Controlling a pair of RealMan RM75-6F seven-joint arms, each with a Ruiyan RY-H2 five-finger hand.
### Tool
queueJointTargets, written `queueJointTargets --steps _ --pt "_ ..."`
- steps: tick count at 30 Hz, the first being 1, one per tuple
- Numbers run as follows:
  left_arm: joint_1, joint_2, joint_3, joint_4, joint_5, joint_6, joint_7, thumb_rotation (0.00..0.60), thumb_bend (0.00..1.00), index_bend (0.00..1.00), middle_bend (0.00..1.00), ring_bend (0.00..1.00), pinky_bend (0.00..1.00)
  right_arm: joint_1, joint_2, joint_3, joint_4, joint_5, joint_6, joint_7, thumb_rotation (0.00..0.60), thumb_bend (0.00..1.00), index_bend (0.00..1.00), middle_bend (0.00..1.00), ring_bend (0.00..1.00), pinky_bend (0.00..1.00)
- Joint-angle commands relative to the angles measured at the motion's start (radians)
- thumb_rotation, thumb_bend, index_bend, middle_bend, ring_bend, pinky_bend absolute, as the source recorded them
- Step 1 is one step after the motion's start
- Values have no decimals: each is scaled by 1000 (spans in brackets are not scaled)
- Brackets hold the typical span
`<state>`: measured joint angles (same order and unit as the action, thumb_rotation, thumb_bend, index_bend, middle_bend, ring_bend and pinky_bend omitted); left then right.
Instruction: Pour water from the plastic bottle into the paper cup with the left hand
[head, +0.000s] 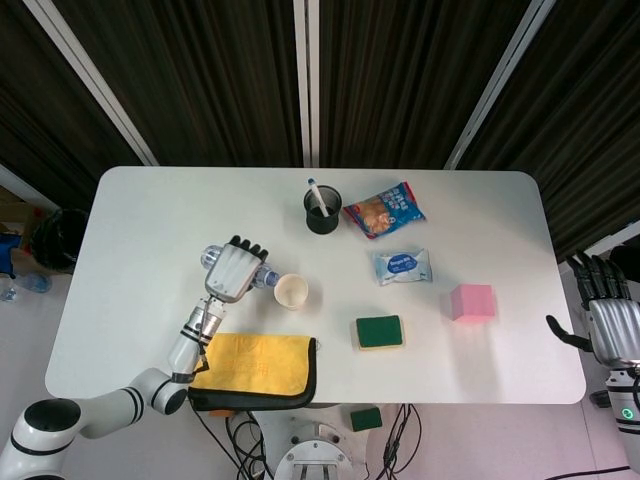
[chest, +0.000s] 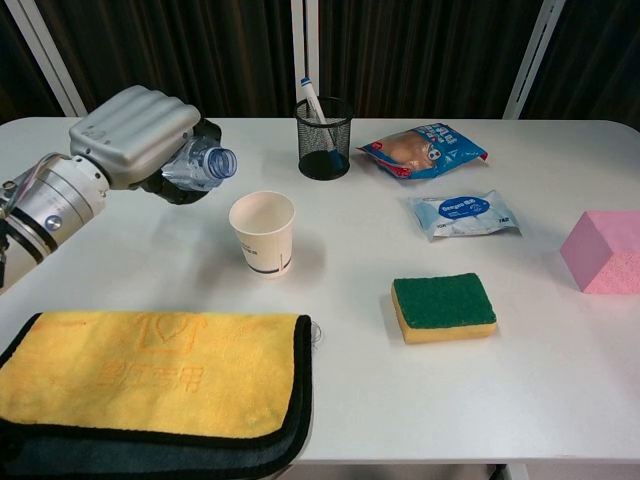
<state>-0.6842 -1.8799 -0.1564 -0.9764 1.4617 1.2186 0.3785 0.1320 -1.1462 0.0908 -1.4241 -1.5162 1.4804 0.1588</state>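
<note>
Plastic bottle (head: 262, 277), head view: just left of the paper cup (head: 291, 291), tipped, mouth toward the rim.
Left hand (head: 233, 271): wrapped around the bottle body.
Right hand (head: 606, 322): far right of the cup, off the table (head: 130, 250), fingers apart, holding nothing.
Plastic bottle (chest: 207, 163), chest view: mouth uncapped, above and left of the paper cup (chest: 263, 233), not yet over it.
Left hand (chest: 135, 135): grasps the body.
Handling: probably light, thin, easily dented; hold mid-body, gently.

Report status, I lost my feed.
Left hand grips plastic bottle, tilted, mouth just short of paper cup. Right hand open, off table. Nothing between bottle and cup.

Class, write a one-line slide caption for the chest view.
Left hand holds the tilted plastic bottle, mouth toward the paper cup.
</note>
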Motion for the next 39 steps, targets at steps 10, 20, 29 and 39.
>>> queueJointTargets --steps 10,20,29,39 --pt "-13 -16 5 28 10 8 62 600 371 814 764 609 457 0 -5 2 16 3 -1 18 583 225 0 0 0 0" --pt "-26 -28 6 54 3 -9 132 600 370 814 764 609 457 -1 -14 -2 42 7 -9 35 584 225 0 0 0 0" --pt "-35 -30 6 55 4 -10 173 600 371 815 764 609 457 -2 -19 -2 54 7 -9 48 585 226 0 0 0 0" --pt "-42 -28 13 61 11 -10 216 600 371 814 764 609 457 -3 -24 0 66 16 -13 55 584 228 0 0 0 0"
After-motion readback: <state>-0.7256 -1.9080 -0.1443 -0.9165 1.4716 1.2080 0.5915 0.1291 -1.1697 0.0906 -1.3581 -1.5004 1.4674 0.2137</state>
